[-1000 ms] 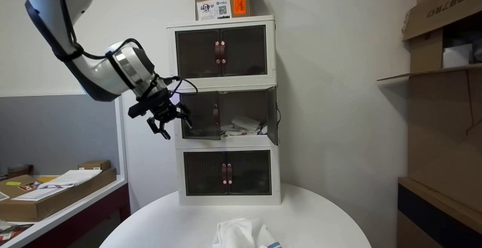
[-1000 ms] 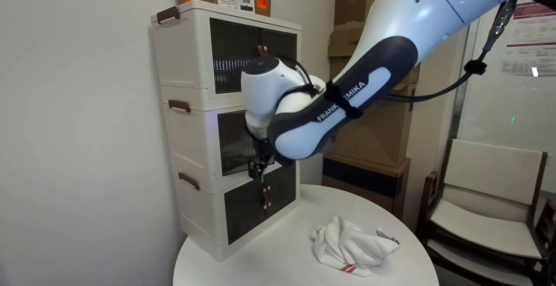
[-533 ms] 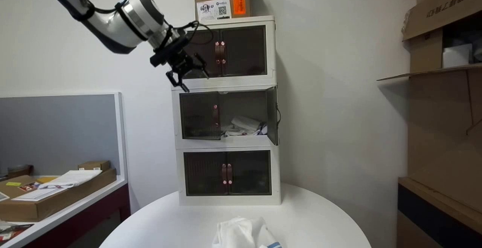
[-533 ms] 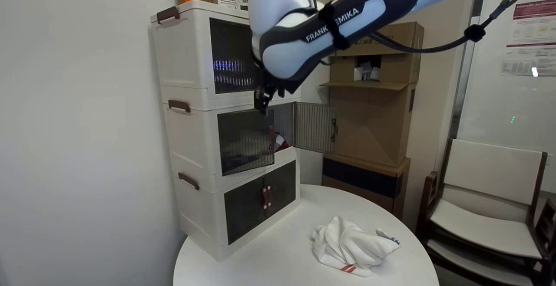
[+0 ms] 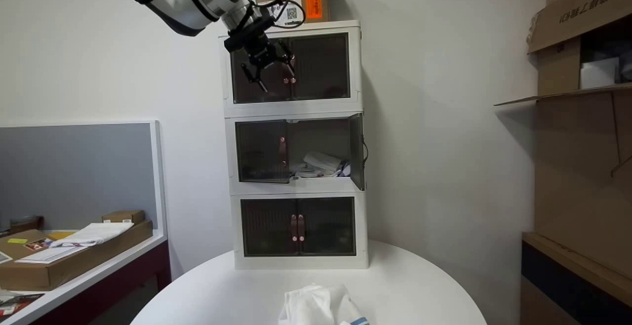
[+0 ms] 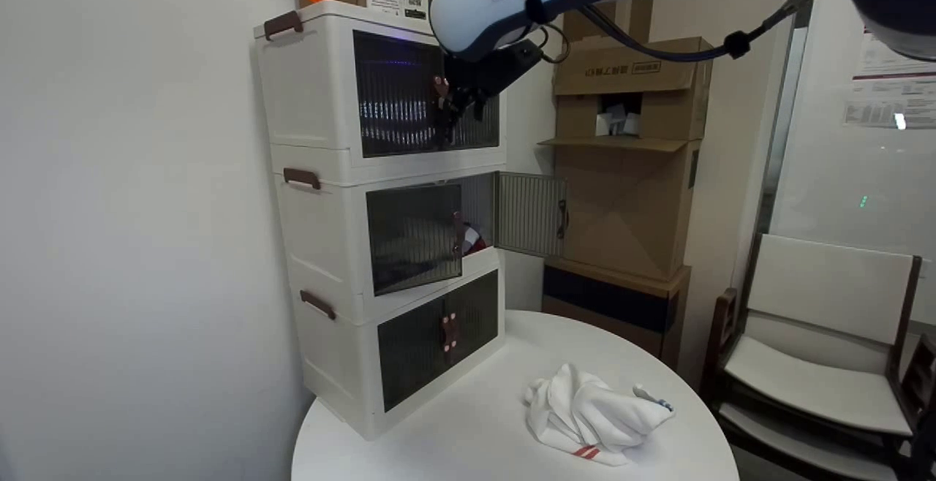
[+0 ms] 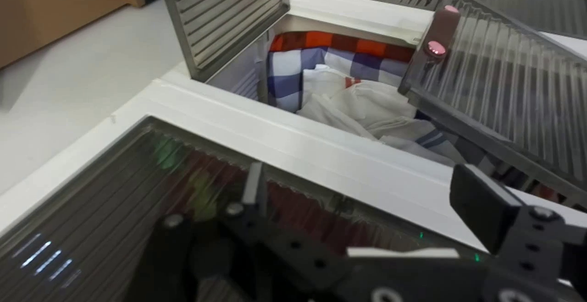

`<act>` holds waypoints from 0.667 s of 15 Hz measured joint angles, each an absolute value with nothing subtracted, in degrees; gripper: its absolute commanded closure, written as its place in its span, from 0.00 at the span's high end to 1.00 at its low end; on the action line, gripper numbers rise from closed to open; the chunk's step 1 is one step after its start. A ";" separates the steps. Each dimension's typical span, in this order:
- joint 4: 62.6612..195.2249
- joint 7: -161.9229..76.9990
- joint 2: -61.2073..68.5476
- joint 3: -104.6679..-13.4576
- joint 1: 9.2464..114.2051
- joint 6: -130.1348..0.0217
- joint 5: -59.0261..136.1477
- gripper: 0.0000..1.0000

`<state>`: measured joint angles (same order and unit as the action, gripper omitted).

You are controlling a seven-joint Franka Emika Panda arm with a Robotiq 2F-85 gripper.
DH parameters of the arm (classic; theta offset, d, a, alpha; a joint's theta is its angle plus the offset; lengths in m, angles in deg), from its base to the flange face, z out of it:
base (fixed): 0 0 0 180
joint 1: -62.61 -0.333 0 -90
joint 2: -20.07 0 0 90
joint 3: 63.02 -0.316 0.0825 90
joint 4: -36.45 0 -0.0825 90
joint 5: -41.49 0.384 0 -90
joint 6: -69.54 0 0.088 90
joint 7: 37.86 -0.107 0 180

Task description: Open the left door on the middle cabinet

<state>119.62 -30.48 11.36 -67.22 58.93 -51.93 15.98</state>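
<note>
Before a pale wall [image 5: 439, 117], a round white bench [image 5: 410, 285] carries the middle cabinet [image 5: 321, 185] in a stack of three.

With that cabinet as the dial's centre in an exterior view, the left door [image 5: 259, 152] sits at 9 o'clock, ajar, its free edge tipped outward; the right door [image 5: 357, 152], at 3 o'clock, is swung far out. Between 11 and 12 o'clock, in front of the upper cabinet [image 5: 355, 68], hangs the claw [image 5: 279, 81], spread wide, apart from both doors. The lower cabinet [image 5: 362, 231] is at 6 o'clock, and farther along that line a crumpled white cloth [image 5: 316, 305] lies on the bench. In the wrist view, the left door is between 2 and 3 o'clock, heaped cloths [image 7: 367, 104] showing inside the cabinet beside it.
</note>
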 measured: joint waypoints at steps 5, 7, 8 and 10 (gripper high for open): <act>113.32 -24.07 4.35 -67.25 58.88 -43.11 24.28 1.00; 112.59 -22.21 2.38 -67.25 58.84 -42.56 24.26 1.00; 112.57 -21.19 1.54 -67.29 58.84 -42.96 24.17 1.00; 112.67 -18.75 0.01 -67.50 58.85 -44.91 24.13 1.00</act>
